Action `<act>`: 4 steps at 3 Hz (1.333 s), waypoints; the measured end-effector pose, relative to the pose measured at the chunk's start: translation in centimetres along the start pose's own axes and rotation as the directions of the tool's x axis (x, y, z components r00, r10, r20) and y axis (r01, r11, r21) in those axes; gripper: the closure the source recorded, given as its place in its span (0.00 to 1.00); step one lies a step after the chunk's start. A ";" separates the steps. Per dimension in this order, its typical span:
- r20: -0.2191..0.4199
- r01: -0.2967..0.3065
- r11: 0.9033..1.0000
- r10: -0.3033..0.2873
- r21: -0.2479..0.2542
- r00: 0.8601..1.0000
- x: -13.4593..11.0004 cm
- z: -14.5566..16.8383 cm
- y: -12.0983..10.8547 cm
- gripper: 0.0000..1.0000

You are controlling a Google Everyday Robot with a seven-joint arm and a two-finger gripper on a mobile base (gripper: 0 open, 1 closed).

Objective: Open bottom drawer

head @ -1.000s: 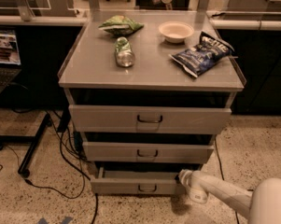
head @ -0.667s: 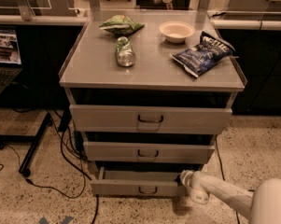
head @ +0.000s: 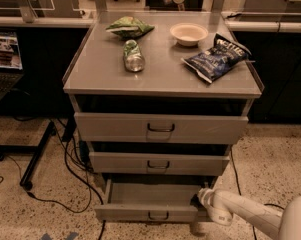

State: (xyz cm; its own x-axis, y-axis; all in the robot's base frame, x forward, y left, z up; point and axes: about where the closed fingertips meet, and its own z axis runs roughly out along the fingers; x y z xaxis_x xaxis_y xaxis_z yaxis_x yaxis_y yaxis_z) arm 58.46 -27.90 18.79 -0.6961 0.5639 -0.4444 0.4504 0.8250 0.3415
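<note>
The bottom drawer (head: 150, 211) of the grey metal cabinet is pulled out towards me, and its shallow plain grey inside (head: 152, 193) shows. A small dark loop handle (head: 158, 216) sits at the centre of its front. My white gripper (head: 206, 199) is at the drawer's right end, against the right corner of the front. The arm runs off to the lower right.
The middle drawer (head: 158, 163) and the top drawer (head: 161, 128) stand slightly out. On the cabinet top lie a green bag (head: 129, 27), a crushed can (head: 133, 56), a white bowl (head: 189, 33) and a blue chip bag (head: 216, 57). Cables (head: 65, 169) and a stand leg (head: 30, 164) lie at left.
The bottom drawer has slid further out towards me, showing more of its inside. My gripper has moved with it at its right end.
</note>
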 end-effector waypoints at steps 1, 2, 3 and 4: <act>-0.004 0.018 1.000 -0.018 0.000 1.000 0.1 0.1 0.3 1.00; -0.035 0.080 0.997 -0.080 0.002 0.996 1.3 0.8 0.8 1.00; -0.099 0.141 0.990 -0.142 -0.009 0.985 3.9 1.7 0.3 1.00; -0.126 0.153 0.988 -0.155 -0.022 0.980 5.2 1.7 -0.1 1.00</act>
State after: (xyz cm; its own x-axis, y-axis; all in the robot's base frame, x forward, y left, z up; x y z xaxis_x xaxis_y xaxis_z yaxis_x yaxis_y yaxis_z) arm 55.75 -25.02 15.05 -0.8225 0.4199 -0.3837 0.3258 0.9007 0.2873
